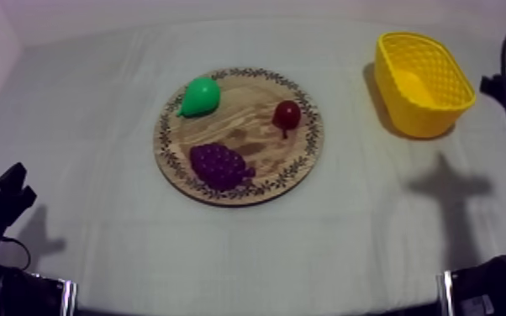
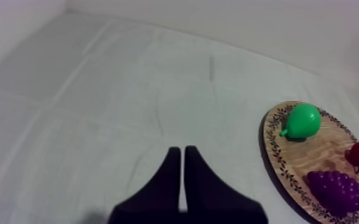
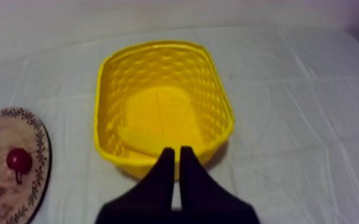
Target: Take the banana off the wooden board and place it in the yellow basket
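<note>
Jaws pressed together on both arms, right arm (image 1: 503,87) raised by yellow basket (image 1: 431,116), left arm (image 1: 0,207) resting low.

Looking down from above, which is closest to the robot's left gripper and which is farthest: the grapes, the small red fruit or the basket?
1. Grapes, at the board's near edge, on the side towards the left gripper.
2. Small red fruit, on the board's right side.
3. Basket, far off to the right.

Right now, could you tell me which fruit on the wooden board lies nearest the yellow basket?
The small red fruit, on the board's side toward the yellow basket; the green pear and purple grapes lie farther from it.
</note>
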`<state>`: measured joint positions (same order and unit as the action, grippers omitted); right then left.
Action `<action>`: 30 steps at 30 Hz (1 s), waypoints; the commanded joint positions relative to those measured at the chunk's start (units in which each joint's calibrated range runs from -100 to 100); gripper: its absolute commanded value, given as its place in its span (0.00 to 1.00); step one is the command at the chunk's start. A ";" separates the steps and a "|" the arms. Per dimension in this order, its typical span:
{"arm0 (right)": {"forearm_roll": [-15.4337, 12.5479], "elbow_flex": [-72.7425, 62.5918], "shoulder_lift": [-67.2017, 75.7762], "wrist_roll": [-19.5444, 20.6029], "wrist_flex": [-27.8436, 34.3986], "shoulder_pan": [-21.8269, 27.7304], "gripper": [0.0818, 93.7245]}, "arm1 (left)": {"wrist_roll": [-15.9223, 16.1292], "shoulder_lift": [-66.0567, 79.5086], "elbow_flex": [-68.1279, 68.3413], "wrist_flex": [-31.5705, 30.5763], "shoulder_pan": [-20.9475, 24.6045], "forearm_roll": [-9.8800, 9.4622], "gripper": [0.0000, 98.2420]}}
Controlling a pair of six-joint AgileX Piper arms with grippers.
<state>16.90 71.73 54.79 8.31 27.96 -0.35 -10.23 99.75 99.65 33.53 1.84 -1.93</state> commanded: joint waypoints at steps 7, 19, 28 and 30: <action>-7.93 19.24 20.78 -9.99 -3.98 2.18 0.01 | -0.01 0.00 0.01 0.02 0.01 0.00 0.00; -19.41 27.89 37.20 -19.57 3.78 2.06 0.00 | 0.00 0.00 0.01 0.02 0.01 0.00 0.00; -18.54 28.04 40.73 -17.46 7.34 0.92 0.01 | -0.02 0.00 0.01 0.02 0.01 0.00 0.00; -18.51 28.05 40.81 -17.50 7.43 0.79 0.01 | 0.00 0.00 0.01 0.02 0.01 0.00 0.00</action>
<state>-1.64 99.72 95.62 -9.19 35.23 0.46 -10.23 99.75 99.65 33.57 1.84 -1.93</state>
